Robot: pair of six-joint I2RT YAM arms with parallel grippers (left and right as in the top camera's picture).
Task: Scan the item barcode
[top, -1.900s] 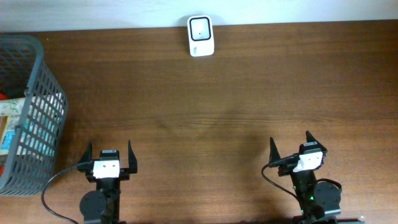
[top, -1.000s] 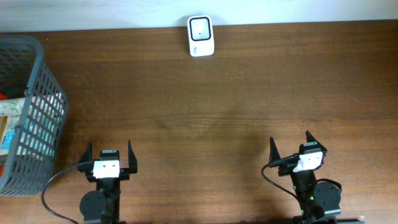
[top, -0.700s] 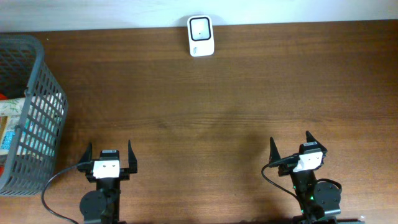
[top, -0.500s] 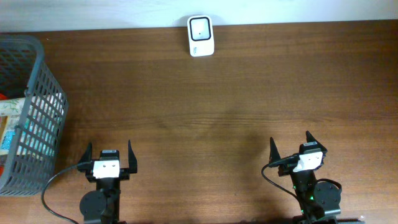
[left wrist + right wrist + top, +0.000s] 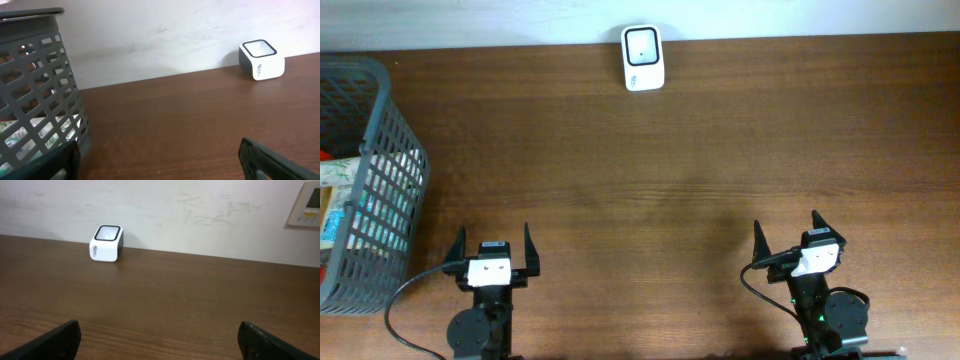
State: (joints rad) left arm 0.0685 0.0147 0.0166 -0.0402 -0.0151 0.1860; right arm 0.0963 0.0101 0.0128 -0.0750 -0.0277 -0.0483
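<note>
Change: next to nothing. In the overhead view the left gripper (image 5: 493,234) sits a shade further from the table's near edge than half a second ago. The right gripper (image 5: 786,222), the scanner and the basket lie as they did.
Left pincer: fingers spread wide apart, nothing between them, at the near edge of the table (image 5: 670,170).
Right pincer: likewise wide apart and empty, at the near edge on the other side.
Barcode scanner (image 5: 643,58): small white cube with a pale, dark-framed window facing up. It stands at the far edge against the wall, well apart from both arms.
Item: packaged goods (image 5: 335,195) lie inside the grey mesh basket (image 5: 380,130) at the left end of the table. They look like printed boxes, though the mesh hides too much to say which one is meant or where its barcode is.
Meaning for the task: nothing has been picked up, so the scan is not yet started. The small shift of the left arm, the one nearer the basket, probably opens a reach into it.
</note>
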